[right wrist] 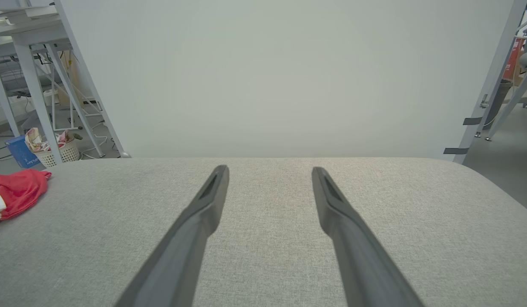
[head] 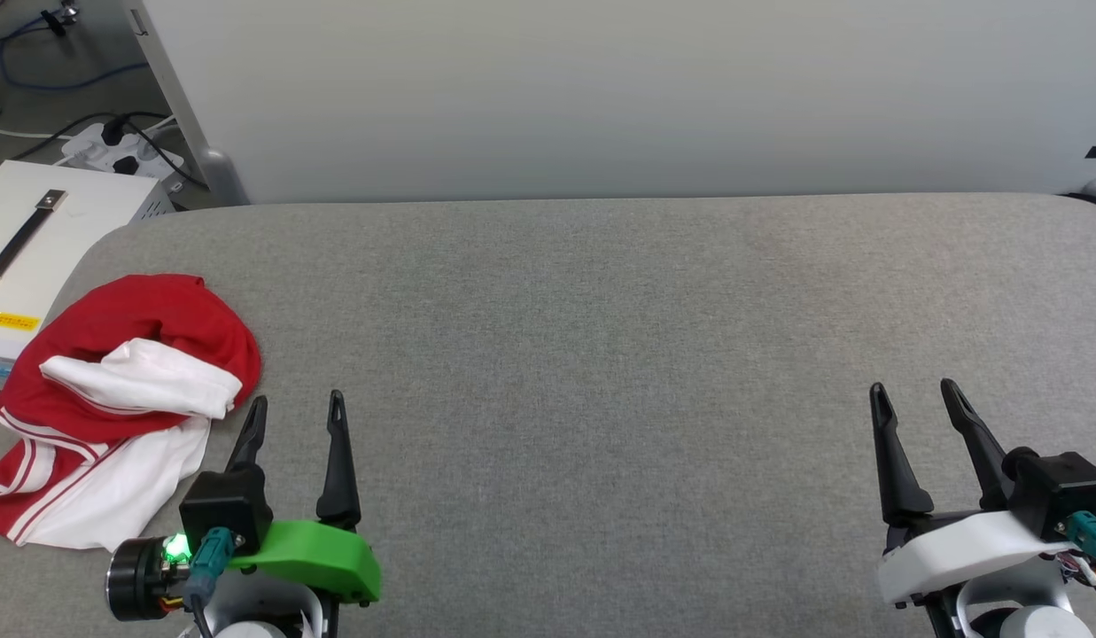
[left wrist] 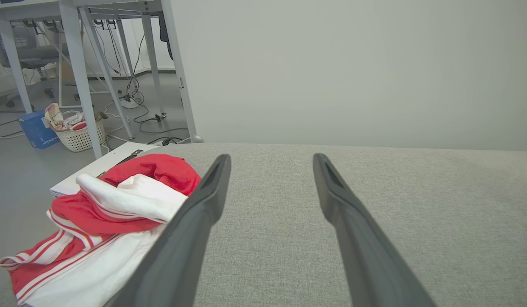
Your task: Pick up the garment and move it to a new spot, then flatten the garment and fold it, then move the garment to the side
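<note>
Grey padded table [head: 601,354] holds the crumpled garment [head: 122,390] at nine o'clock; left gripper [head: 298,400] just beside it and right gripper [head: 912,386] at four o'clock both gape empty. Yellow label [head: 16,321] on the white box [head: 78,217] is unreadable.

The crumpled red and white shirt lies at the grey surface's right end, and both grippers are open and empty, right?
Wrong end: the head view shows the shirt at the left end of the grey surface. The left gripper and right gripper are indeed open and empty.
</note>
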